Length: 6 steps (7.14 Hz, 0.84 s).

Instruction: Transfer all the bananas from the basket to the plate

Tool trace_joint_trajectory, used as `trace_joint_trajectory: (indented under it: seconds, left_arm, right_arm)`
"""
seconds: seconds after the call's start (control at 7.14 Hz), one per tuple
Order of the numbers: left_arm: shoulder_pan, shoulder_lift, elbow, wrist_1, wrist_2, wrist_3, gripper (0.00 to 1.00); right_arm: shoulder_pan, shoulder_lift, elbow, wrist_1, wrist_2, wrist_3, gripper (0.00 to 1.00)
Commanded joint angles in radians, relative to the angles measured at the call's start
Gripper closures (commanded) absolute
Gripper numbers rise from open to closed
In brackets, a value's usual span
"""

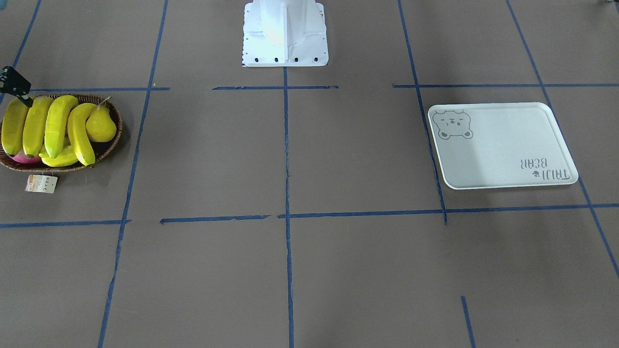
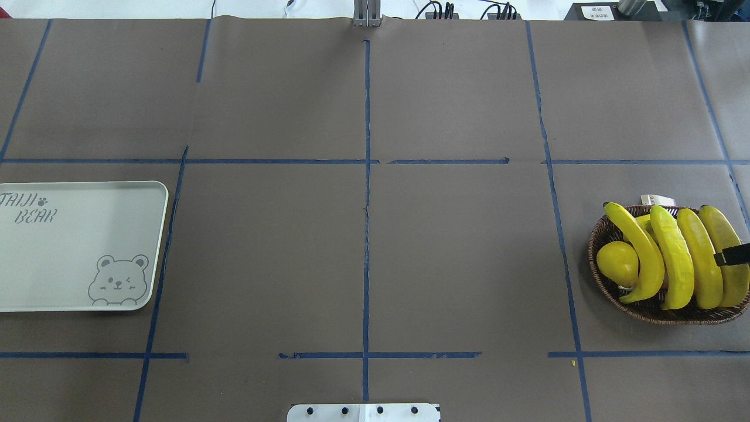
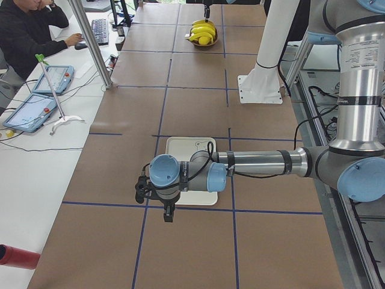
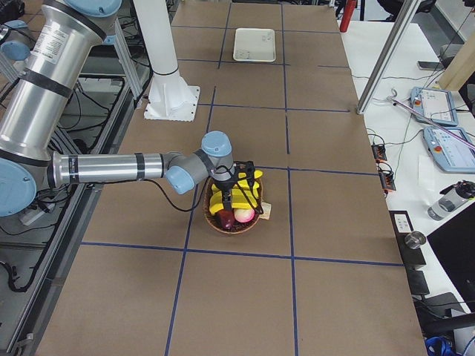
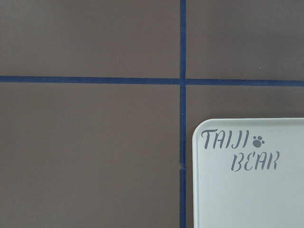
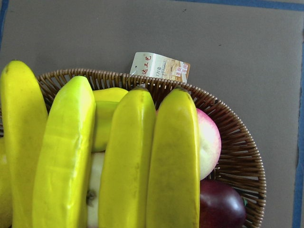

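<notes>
Bananas [image 2: 700,258] lie side by side across the basket [image 2: 656,313], all inside it, none on the plate [image 2: 70,246]. We note the basket at the table's [image 2: 263,264] end on the robot's right and the plate well apart at the end on its left, with nothing on it. Sharing the basket: a yellow pear [image 2: 617,264] against the most curved banana, a pink peach [image 6: 210,142] and a dark red fruit [image 6: 221,206] tucked under the bananas. A paper tag [image 1: 41,183] hangs outside the rim on the side away from the robot.

The right gripper [image 4: 239,189] hangs over the basket, close above the outermost banana. We see only one black finger [image 2: 735,255] from overhead, so we cannot tell whether its fingers are spread or pressed together. Its wrist camera looks straight down on the fruit.

The left gripper [image 3: 168,212] hangs above the table just beside the plate's edge. Its finger state we cannot tell either. Its wrist camera shows the plate's lettered corner beside crossing blue tape lines [image 5: 182,80].
</notes>
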State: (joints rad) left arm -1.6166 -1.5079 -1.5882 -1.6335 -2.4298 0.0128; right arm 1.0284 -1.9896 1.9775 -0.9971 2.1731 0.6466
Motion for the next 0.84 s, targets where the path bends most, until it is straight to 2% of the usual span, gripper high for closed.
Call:
trace_joint_trajectory:
  seconds: [0.0, 0.7]
  left_arm:
    - [0.000, 0.000, 0.001, 0.000, 0.000, -0.001, 0.00]
    - [0.000, 0.000, -0.006, 0.000, -0.002, -0.002, 0.00]
  right_arm:
    - [-0.002, -0.005, -0.011, 0.000, -0.001, -0.011, 0.16]
    - [-0.008, -0.001, -0.042, -0.002, -0.013, -0.021, 0.17]
